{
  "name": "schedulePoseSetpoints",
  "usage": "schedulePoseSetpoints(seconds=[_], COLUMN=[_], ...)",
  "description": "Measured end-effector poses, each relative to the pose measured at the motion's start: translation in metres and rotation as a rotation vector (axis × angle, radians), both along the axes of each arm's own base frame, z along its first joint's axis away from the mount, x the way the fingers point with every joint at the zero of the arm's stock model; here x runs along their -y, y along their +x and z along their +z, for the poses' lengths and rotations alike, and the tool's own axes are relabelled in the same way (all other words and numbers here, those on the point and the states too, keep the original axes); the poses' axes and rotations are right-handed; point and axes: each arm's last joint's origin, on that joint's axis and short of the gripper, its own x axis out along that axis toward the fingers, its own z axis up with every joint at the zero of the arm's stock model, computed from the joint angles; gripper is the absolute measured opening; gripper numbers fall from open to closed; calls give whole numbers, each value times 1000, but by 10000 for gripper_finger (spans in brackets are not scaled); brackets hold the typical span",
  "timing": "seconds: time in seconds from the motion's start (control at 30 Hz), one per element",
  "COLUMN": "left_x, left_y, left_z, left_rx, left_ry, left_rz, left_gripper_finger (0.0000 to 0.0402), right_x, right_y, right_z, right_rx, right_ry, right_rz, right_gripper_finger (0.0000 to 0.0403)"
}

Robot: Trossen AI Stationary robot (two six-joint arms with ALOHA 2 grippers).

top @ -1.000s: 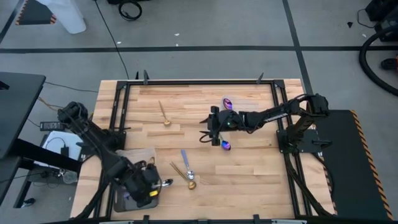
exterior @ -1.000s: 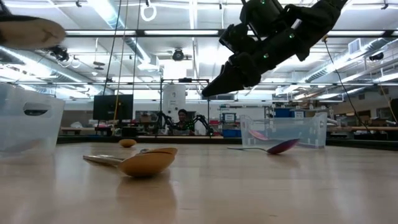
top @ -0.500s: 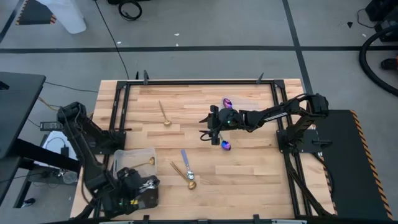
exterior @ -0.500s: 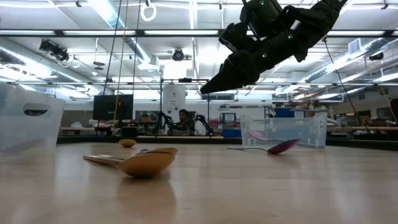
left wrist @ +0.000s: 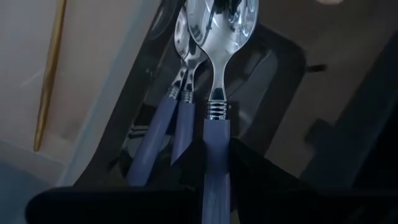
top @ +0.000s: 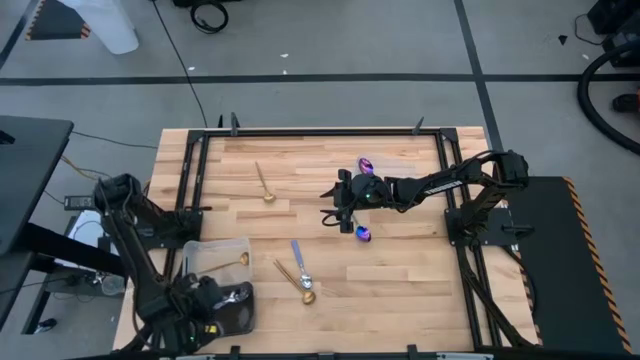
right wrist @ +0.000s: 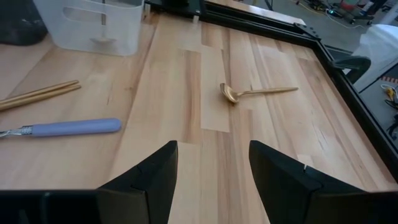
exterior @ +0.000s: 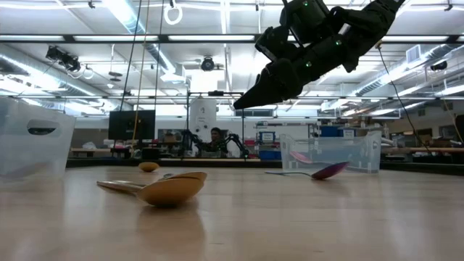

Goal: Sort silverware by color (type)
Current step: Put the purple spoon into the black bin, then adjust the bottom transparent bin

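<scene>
My left gripper sits at the table's near left corner over a dark bin, shut on a silver spoon with a lavender handle. Two other lavender-handled spoons lie in that bin. My right gripper hovers open above the table's middle, touching nothing. An iridescent spoon lies just near of it and another just beyond. A gold spoon lies on the far left. A lavender-handled spoon and gold utensils lie near the front. My left gripper pinches the spoon's lavender handle between its two fingers, partway along its length. The spoon sticks straight out ahead of the fingers, its silver bowl over the bin's inside and above the other spoons. Whether the bowl touches the bin, I cannot tell.
A clear bin with a gold spoon inside stands just beyond the left gripper. In the low view a further clear bin stands behind the iridescent spoon. A black frame borders the table. Bare wood lies at the near right.
My left gripper has carried the lavender-handled spoon from beside the bins toward the table's near left corner and now holds it over the nearer bin. The left arm has swung back along the left edge.
</scene>
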Motion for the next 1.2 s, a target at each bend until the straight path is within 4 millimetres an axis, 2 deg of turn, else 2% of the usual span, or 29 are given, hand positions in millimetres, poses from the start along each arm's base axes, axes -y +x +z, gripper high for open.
schedulePoseSetpoints(seconds=[0.27, 0.63, 0.77, 1.0, 1.2], left_x=[2, 5, 3, -2, -14], left_y=[12, 17, 21, 25, 36], left_z=[-15, -33, -34, -33, -13], left_rx=[-67, -143, -146, -237, -211], left_ry=[37, 78, 79, 47, -19], left_rz=[-5, -21, -6, -2, -53], left_gripper_finger=[59, 61, 68, 112, 124], right_x=[0, 0, 0, 0, 0], right_y=[0, 0, 0, 0, 0], right_z=[0, 0, 0, 0, 0], right_rx=[0, 1, 1, 1, 1], right_ry=[1, 1, 1, 8, 9], right_rz=[1, 1, 1, -2, -2], right_gripper_finger=[208, 208, 208, 208, 208])
